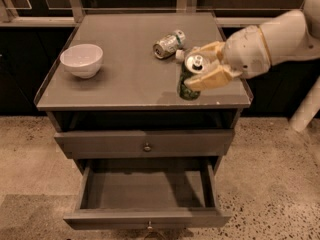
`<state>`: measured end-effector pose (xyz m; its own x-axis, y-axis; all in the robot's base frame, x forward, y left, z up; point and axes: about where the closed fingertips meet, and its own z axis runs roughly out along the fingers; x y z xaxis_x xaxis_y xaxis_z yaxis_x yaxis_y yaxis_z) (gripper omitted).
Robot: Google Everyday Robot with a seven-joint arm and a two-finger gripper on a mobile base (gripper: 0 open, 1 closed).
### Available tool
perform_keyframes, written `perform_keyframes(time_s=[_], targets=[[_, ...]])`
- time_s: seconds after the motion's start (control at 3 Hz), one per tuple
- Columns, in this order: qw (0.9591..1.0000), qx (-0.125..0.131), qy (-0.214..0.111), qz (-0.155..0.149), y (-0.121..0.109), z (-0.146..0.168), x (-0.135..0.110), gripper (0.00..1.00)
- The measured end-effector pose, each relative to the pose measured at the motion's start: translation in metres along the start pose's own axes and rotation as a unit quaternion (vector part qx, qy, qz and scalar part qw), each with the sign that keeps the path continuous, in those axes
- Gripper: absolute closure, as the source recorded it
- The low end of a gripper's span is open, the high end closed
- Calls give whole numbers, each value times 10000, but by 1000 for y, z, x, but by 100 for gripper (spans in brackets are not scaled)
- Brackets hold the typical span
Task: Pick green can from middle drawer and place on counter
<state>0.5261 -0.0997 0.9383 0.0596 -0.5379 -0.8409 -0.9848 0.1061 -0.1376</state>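
Speckled flooring surrounds a grey cabinet whose tabletop (120, 84) carries a white bowl (81, 60) at the left and a pale can (168, 44) lying on its side toward the back. The drawer (145, 190) below stands open with a bare floor, under a partly open drawer.

The gripper (196, 68) reaches in from the right over the tabletop's front right part. Its jaws are clamped on the green can (187, 90), which stands upright with its silver top showing between them. The can's base sits at or just above the surface, near the front edge; whether it touches cannot be told.

This looks like the placing step, with the lift out of the drawer done. The next move probably calls for a short descent until the can bears its own weight, then parting the jaws and backing away level, so the can is not tipped toward the nearby edge.
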Motion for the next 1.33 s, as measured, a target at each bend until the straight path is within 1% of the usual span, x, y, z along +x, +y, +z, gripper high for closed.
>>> perform_keyframes(time_s=[0.33, 0.67, 1.0, 1.33], targets=[[9982, -566, -14, -203, -29, 26, -23, 100], [9894, -1439, -157, -147, -52, 70, -29, 100], [9774, -2073, -420, 48, -74, 111, -33, 100], [9813, -1830, -591, -81, -94, 108, -46, 82]])
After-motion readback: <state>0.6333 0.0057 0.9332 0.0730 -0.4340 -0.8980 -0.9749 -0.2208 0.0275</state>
